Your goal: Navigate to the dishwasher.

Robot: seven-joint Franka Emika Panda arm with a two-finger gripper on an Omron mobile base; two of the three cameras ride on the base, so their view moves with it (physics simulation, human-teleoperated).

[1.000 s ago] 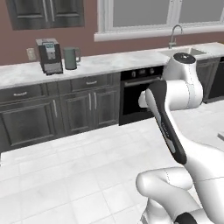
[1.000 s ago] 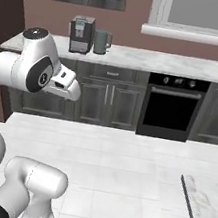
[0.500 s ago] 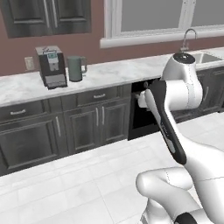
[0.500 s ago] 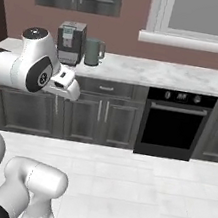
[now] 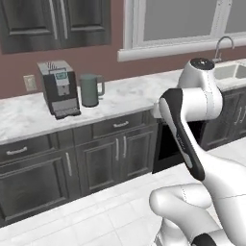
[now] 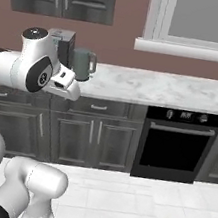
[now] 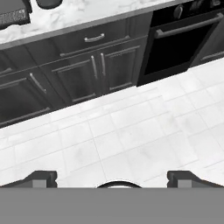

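The dishwasher is out of view. The black appliance under the counter is an oven with a strip of knobs above its bar handle; it also shows at the upper right of the hand view as the oven. My gripper is open, its two dark fingertips set wide apart over white floor tiles with nothing between them. My arm is folded high in front of the counter, partly hiding the oven in the left base view.
A marble counter runs over dark grey cabinet doors. On it stand a coffee machine and a green-grey kettle. A sink with faucet lies at the right. White tiled floor stretches before the cabinets.
The whole scene has grown larger and slid down in both base views: the base has driven closer to the counter. The arm's pose is unchanged.
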